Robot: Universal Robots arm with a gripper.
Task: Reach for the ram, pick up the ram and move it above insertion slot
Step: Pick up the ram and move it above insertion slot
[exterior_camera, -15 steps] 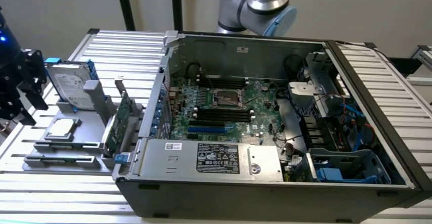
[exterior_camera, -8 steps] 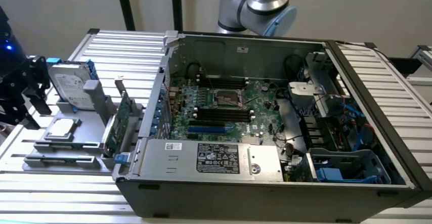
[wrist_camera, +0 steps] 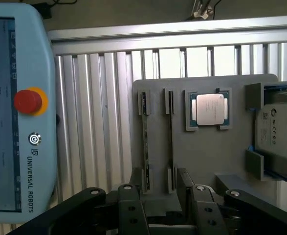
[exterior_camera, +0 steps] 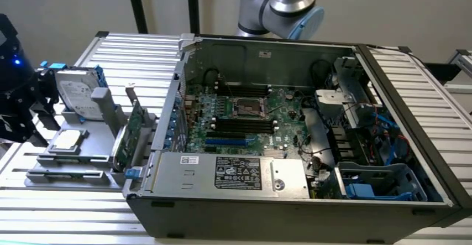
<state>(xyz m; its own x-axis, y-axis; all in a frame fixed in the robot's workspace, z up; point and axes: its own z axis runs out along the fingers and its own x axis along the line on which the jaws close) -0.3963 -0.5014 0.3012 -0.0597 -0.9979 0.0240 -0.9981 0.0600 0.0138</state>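
Observation:
The ram (wrist_camera: 145,132) is a thin stick standing on edge in a narrow groove of the grey holder (wrist_camera: 207,161), seen edge-on. A second dark groove (wrist_camera: 170,137) runs beside it. My gripper (wrist_camera: 160,198) hovers over the holder's near end, open, with nothing between its black fingers (wrist_camera: 131,205). The ram's near end lies just ahead of the gap between them. In the exterior view the same holder (exterior_camera: 74,165) sits to the left of the open computer case. On the motherboard, the black memory slots (exterior_camera: 244,124) lie above and below the processor socket.
On the holder are a silver processor (wrist_camera: 209,108) and a hard drive (wrist_camera: 280,129), and a green expansion card (exterior_camera: 135,134) stands upright beside the case wall. A teach pendant with a red stop button (wrist_camera: 28,101) lies on the slatted table. A power supply (exterior_camera: 229,173) fills the case's front.

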